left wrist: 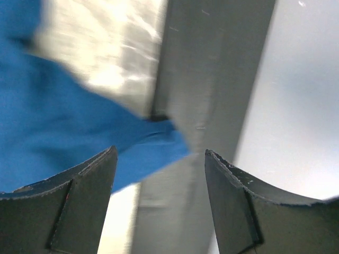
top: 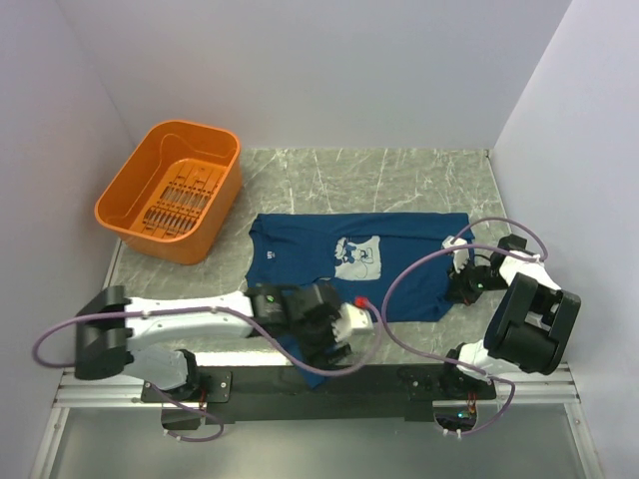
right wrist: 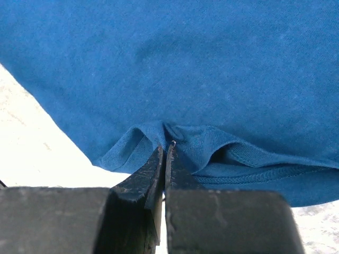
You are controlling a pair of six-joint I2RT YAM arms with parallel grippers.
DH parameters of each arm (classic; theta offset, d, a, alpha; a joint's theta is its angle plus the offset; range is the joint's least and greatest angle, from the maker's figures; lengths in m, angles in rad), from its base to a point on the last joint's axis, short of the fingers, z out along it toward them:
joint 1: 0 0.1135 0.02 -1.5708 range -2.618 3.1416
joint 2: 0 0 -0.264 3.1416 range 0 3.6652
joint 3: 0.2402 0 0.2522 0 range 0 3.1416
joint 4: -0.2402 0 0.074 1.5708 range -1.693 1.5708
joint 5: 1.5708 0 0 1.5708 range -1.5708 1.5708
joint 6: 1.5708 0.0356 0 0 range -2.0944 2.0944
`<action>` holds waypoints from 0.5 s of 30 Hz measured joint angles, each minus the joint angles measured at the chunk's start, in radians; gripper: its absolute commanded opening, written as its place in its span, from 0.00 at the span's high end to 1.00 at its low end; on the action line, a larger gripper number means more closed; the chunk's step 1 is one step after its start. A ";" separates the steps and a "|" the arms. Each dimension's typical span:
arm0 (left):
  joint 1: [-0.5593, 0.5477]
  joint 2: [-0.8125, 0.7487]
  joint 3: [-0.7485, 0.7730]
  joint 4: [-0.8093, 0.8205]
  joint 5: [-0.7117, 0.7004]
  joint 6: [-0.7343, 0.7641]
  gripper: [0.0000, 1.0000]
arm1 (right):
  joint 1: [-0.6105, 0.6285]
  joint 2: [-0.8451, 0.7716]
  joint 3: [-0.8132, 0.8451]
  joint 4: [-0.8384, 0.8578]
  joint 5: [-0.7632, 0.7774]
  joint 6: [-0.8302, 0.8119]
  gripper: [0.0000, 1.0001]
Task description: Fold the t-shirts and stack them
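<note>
The left gripper [left wrist: 160,152] is wide open, holding nothing. The right gripper [right wrist: 166,149] pinches the t-shirt [top: 414,264] hem; pulling alone could bunch it up

Your left arm [top: 190,317] lies low and extended rightward. Its left gripper [left wrist: 159,153] stands with jaws well apart. Your right arm [top: 529,324] is folded, wrist angled leftward. The right gripper [right wrist: 165,151] has jaws pressed together, with the t-shirt [right wrist: 185,63] hem pinched at their tips.

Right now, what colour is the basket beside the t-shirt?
The basket is orange, with a slotted bottom; the top external view shows it best.
</note>
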 measured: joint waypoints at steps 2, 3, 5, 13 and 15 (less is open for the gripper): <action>-0.068 0.051 0.016 -0.016 -0.032 -0.080 0.28 | 0.007 0.000 0.000 0.009 0.006 0.012 1.00; -0.110 0.072 0.019 -0.026 -0.050 -0.131 0.28 | 0.009 0.001 0.000 0.013 0.008 0.017 1.00; -0.171 0.095 0.019 -0.050 -0.093 -0.211 0.28 | 0.009 0.001 0.000 0.018 0.010 0.024 1.00; -0.263 0.123 0.007 -0.078 -0.294 -0.478 0.43 | 0.009 0.001 0.000 0.022 0.018 0.035 1.00; -0.271 0.132 0.000 -0.071 -0.338 -0.521 0.44 | 0.009 0.001 0.000 0.022 0.021 0.035 1.00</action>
